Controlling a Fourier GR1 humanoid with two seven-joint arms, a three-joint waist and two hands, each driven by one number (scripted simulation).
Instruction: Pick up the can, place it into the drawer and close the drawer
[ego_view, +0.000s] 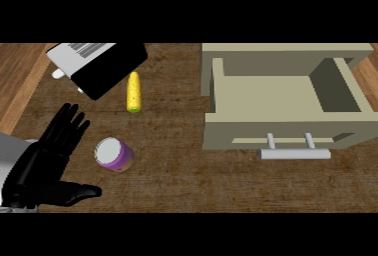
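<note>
A purple can (114, 154) with a white top stands upright on the wooden counter at the lower left. Just left of it is my left hand (38, 167), open, with straight fingers pointing away and the thumb stretched out below the can. A small gap separates the hand from the can. The beige drawer (244, 131) is pulled open at the right, its inside bare, with a pale bar handle (295, 154) on its front. My right hand does not show.
A yellow corn cob (133, 92) lies beyond the can. Behind it, at the top left, sits a black and white appliance (96, 62). The counter's lighter wooden edge (16, 85) runs along the left.
</note>
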